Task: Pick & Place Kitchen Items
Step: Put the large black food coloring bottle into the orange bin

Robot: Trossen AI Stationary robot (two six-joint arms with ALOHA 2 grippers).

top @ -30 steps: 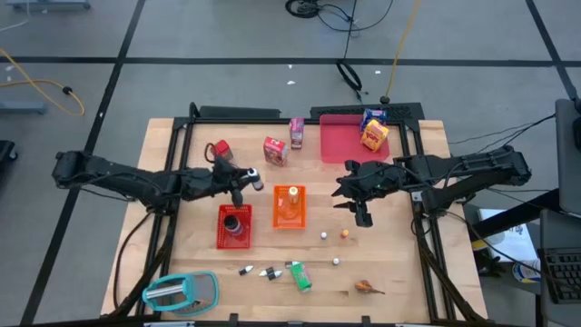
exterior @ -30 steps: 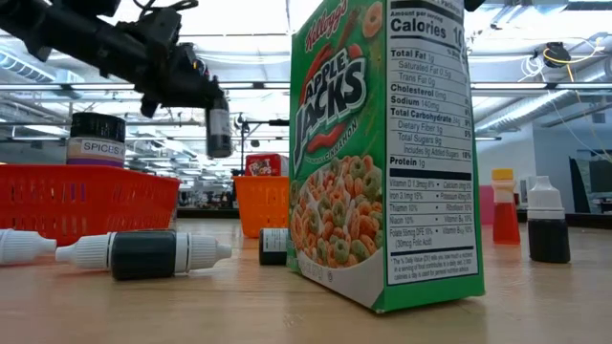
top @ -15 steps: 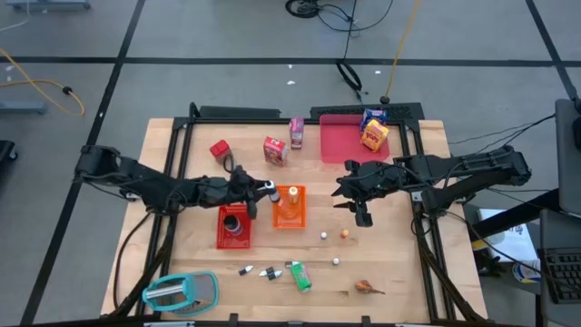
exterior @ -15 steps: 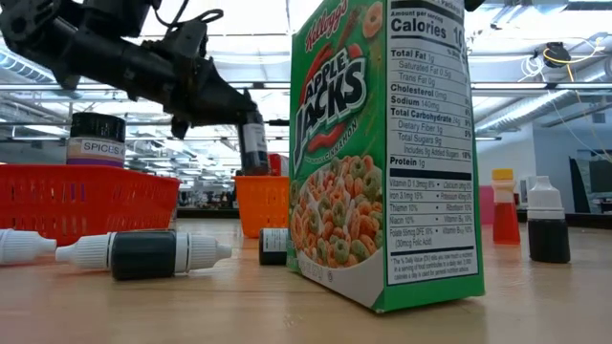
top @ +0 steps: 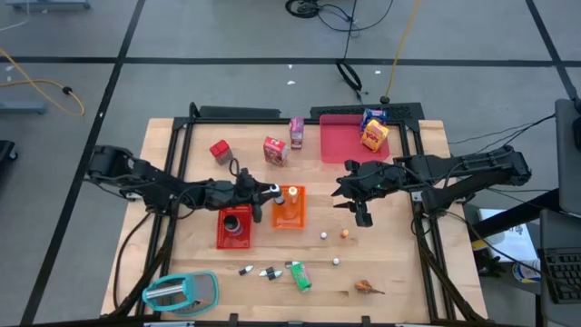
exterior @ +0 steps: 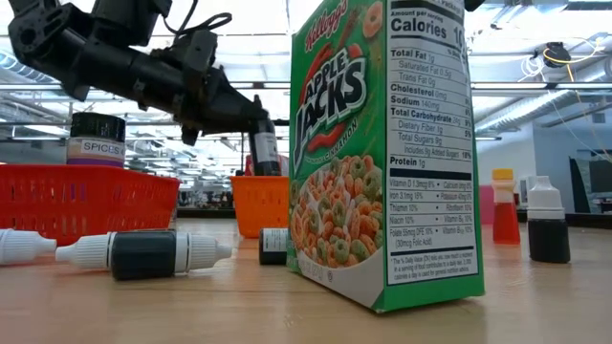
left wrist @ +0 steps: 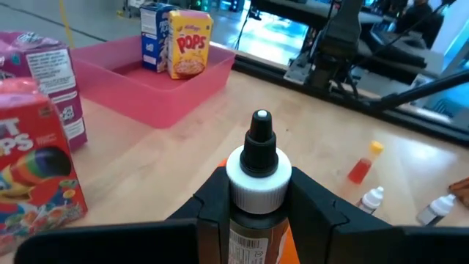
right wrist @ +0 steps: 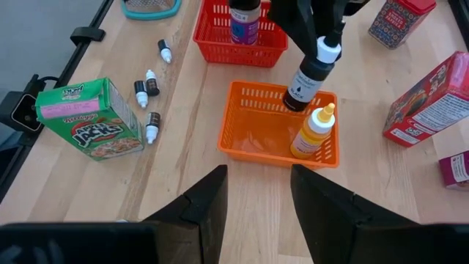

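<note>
My left gripper [top: 265, 191] is shut on a small dark bottle [right wrist: 308, 73] with a white collar and black cap. It holds the bottle over the far left corner of the orange bin [top: 289, 207], and a yellow-orange bottle [right wrist: 314, 132] stands inside the bin. In the low view the dark bottle [exterior: 265, 153] hangs with its base at the height of the orange bin's rim [exterior: 251, 180]; whether it touches I cannot tell. My right gripper [top: 362, 214] hovers open to the right of the bin, with nothing between its fingers. My left gripper pinches the dark bottle's upper body [left wrist: 255, 220], just below the white collar, between its two fingers [left wrist: 212, 202]. The fingers reach in from the table's left, slanting slightly down. The bottle hangs nearly upright, cap up, with its base [right wrist: 297, 101] at the orange bin's rim.
A red bin [top: 234, 225] holding a dark spice jar sits left of the orange one. Cartons [top: 275, 150] stand at the far side, and two more are in the pink tray [top: 345, 145]. Small bottles [top: 259, 271] and a green cereal box [top: 300, 274] lie near the front.
My left gripper has carried the dark bottle toward the table's right edge and down, from beside the red bin's far side to the orange bin. The bottle has stayed nearly upright in the hold, and its base has come down to the bin's rim.
</note>
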